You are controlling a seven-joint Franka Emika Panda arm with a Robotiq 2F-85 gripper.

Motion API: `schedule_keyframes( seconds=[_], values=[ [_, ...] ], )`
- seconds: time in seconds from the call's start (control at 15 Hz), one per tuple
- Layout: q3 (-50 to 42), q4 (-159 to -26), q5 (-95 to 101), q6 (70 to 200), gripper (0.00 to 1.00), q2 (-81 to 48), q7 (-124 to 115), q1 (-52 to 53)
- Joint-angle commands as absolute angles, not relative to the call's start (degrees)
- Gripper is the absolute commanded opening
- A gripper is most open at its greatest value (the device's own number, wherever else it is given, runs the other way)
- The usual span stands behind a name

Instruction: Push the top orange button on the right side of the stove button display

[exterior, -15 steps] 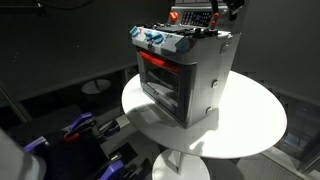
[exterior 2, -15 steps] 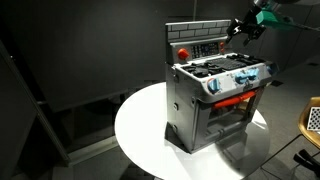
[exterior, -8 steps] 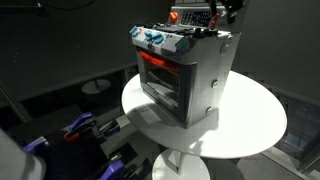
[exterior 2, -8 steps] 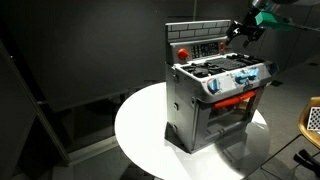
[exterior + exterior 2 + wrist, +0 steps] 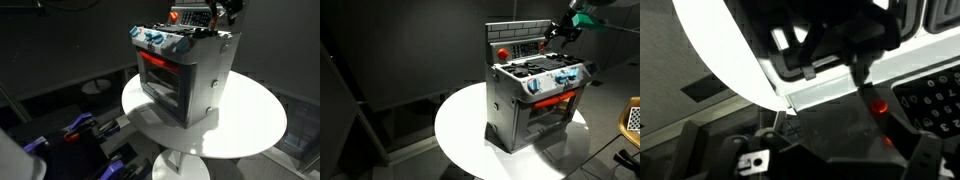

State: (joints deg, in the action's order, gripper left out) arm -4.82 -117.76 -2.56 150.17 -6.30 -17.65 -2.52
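**Gripper closes in on the display's right edge**

Over the last second the gripper (image 5: 559, 31) has crept sideways toward the stove (image 5: 535, 100). In both exterior views it began out past the stove's upper back corner. It now sits tighter against the raised back panel, above the stove's top. The shift is small but steady, with no sign of it pulling away. Nothing else has moved: the stove stands where it stood on the round white counter (image 5: 460, 125), its front window dark below the red-orange door handle.

The stove button display (image 5: 524, 46) is the dark upright panel on the back wall that rises behind the stove's top. The gripper hangs just beside the panel's right end. In the wrist view a glowing orange button (image 5: 878, 104) shows just beside a dark fingertip (image 5: 857, 72). I cannot tell whether the two touch. The gripper's fingers are apart, as the second exterior view and the wrist view show.

For the task, the approach looks nearly done and the press itself not yet made. What remains is probably a short push straight into the panel. The buttons are tiny and close together, so a slight drift could land on the wrong one.
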Motion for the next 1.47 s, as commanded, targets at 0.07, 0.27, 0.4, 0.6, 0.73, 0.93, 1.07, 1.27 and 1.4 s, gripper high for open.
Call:
schedule_keyframes(
  seconds=[0.07, 0.27, 0.4, 0.6, 0.73, 0.93, 1.07, 1.27, 1.4],
  values=[
    [-4.4, -113.7, -3.1, 148.1, 1.00, -8.9, -18.2, -2.2],
    [-4.3, -113.1, -3.5, 147.8, 1.00, -9.4, -17.7, -2.2],
    [-4.4, -113.4, -3.5, 147.4, 1.00, -8.9, -17.4, -2.4],
    [-4.5, -114.5, -3.6, 145.2, 1.00, -7.5, -16.8, -2.7],
    [-4.4, -115.4, -4.0, 143.0, 1.00, -6.2, -15.8, -2.9],
    [-4.5, -116.6, -3.8, 139.7, 1.00, -4.3, -15.1, -3.1],
    [-4.8, -117.1, -2.9, 137.4, 1.00, -2.9, -15.2, -3.2],
    [-4.9, -117.9, -2.5, 132.7, 1.00, -0.4, -14.3, -3.5],
    [-5.1, -118.5, -2.5, 129.7, 1.00, 1.1, -13.0, -3.8]
  ],
)
